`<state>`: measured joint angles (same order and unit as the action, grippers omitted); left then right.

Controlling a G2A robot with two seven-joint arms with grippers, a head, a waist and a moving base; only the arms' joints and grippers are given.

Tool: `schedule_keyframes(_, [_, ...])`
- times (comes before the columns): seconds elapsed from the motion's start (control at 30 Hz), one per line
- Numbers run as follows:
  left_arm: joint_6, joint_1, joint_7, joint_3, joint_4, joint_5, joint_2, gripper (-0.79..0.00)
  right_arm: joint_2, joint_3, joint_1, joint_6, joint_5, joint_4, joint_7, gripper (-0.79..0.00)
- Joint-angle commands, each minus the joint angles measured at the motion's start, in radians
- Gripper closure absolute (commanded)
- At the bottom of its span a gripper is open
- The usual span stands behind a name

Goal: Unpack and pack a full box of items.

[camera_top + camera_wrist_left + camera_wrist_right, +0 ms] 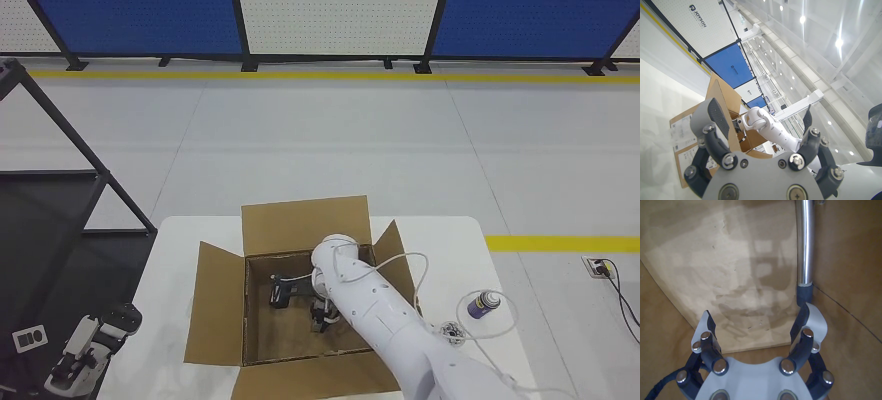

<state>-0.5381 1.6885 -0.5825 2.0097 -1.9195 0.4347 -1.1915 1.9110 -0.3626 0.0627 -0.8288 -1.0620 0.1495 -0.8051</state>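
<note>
An open cardboard box [300, 230] stands in the middle of the white table [180, 250]. My right arm [355, 295] goes down into it. Inside, my right gripper [755, 311] is open above the bare cardboard floor. A shiny metal tube with a dark grip end [804, 247] leans in the box corner, and one fingertip [803, 311] is right beside that dark end, not around it. My left gripper [761, 104] is open and holds nothing. It sits low off the table's left side [115, 322], pointing up toward the labelled box wall [685, 136].
A blue spray can [485, 303] stands on the table to the right of the box, with a loose cable [455, 330] near it. A black metal rack [60, 200] stands to the left of the table. The box flaps [212, 300] are spread outward.
</note>
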Motion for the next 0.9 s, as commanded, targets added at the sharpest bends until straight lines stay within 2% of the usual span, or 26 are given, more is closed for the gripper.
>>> schedule_keyframes(0.0, [0.0, 0.0, 0.0, 0.0, 0.0, 0.0, 0.0, -0.785, -0.001, -0.005, -0.001, -0.005, 0.007, 0.001, 0.006, -0.785])
schedule_keyframes(0.33, [0.025, -0.005, -0.017, -0.006, -0.006, -0.015, 0.003, -0.785, -0.019, 0.013, -0.026, -0.002, -0.075, 0.039, 0.168, -0.785])
schedule_keyframes(0.63, [0.094, -0.013, -0.143, 0.009, 0.004, -0.063, 0.019, -0.785, -0.058, 0.041, -0.048, 0.015, -0.209, 0.107, 0.389, -0.785])
schedule_keyframes(0.87, [0.143, -0.025, -0.114, -0.003, 0.001, -0.138, 0.023, -0.785, -0.09, 0.039, -0.044, 0.005, -0.255, 0.183, 0.401, -0.785])
